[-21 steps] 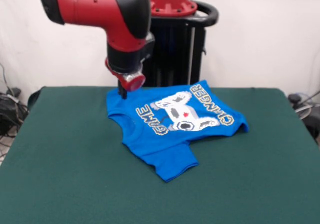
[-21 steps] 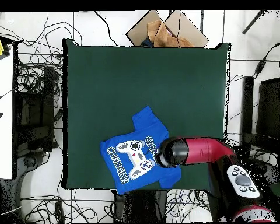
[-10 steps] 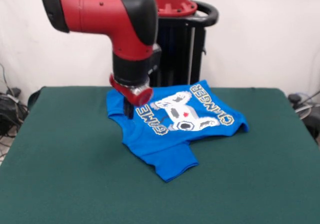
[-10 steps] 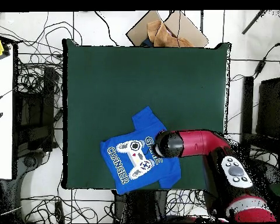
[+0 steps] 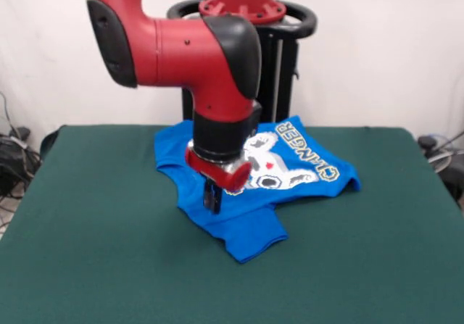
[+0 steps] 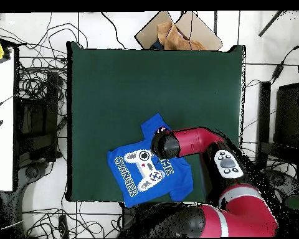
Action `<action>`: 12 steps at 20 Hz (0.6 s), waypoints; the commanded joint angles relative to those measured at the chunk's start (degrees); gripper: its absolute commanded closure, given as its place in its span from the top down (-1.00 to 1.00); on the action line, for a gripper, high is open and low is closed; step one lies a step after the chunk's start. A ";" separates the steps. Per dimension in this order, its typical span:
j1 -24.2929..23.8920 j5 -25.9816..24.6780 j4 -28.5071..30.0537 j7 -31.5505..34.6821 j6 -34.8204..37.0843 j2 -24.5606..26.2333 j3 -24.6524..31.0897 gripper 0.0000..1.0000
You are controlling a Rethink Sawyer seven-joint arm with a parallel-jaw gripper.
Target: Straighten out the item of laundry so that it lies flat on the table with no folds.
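The item of laundry, a bright blue T-shirt (image 5: pixel 290 166), lies print-up on the far middle of the green table (image 5: pixel 87 215). Its near part sticks out toward the camera as a rumpled flap, and its right edge is wrinkled. My gripper (image 5: pixel 212 198) hangs from the red arm, tip down, right at the shirt's near-left part beside the word "GAME"; whether it touches the cloth I cannot tell. In the overhead view the shirt (image 6: pixel 136 171) sits near the table's (image 6: pixel 152 81) bottom edge, and the arm's wrist hides the gripper there.
The black pedestal (image 5: pixel 268 77) stands just behind the shirt. In the overhead view, brown cardboard (image 6: pixel 177 34) lies past the table's top edge, a white bench (image 6: pixel 1 112) stands at the left, and cables run on the floor all round.
The arm has swung from the shirt's far-left corner toward the camera and rightward, and now sits lower over the near-left part. The shirt has not visibly moved.
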 commanded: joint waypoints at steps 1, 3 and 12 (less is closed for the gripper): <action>2.34 -5.02 -8.09 1.11 -5.09 7.18 -4.83 -1.00; 4.39 -6.12 -10.16 3.16 -6.30 9.21 -7.59 -1.00; 5.99 -5.94 -16.87 -3.71 0.98 13.74 -10.65 -1.00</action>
